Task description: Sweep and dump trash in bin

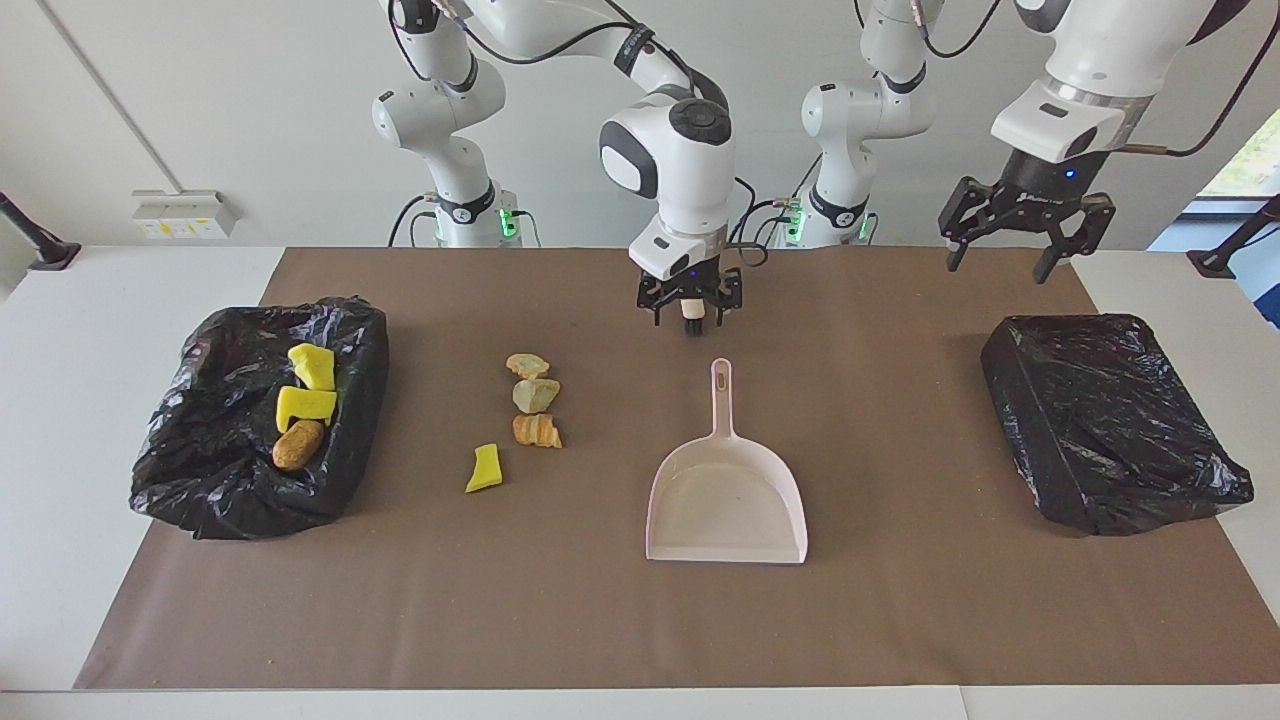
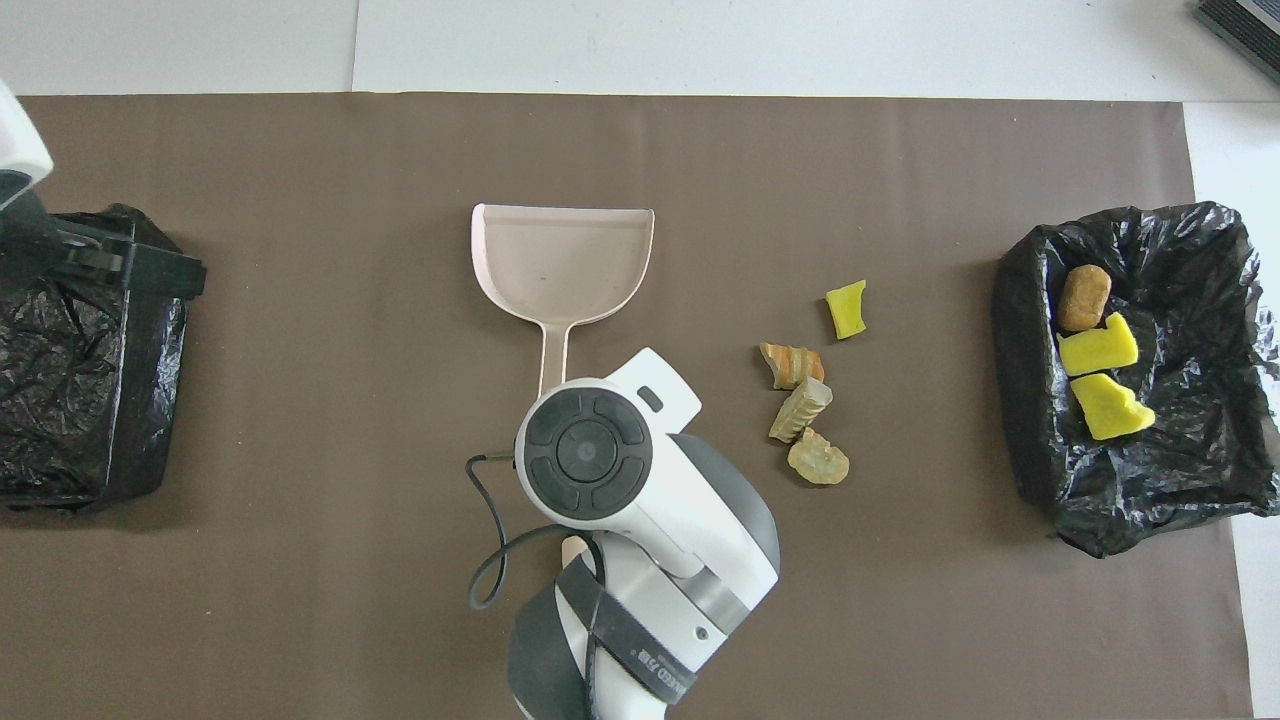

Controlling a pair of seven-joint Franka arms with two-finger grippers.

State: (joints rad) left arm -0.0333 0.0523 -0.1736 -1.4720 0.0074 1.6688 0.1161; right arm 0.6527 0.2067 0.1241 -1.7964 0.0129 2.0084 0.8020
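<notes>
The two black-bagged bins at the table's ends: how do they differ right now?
The bin at the right arm's end lies open and holds three pieces of trash: two yellow bits and a brown lump. The bin at the left arm's end shows only plastic across its top, no trash visible. Both are wrapped in crinkled black plastic and rest on the brown mat.

White table (image 1: pixel 60 330), brown mat (image 1: pixel 900 620), pale wall (image 1: pixel 250 110).

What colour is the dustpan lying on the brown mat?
The dustpan is pale pink, plain and unpatterned; the overhead view shows it best.
</notes>
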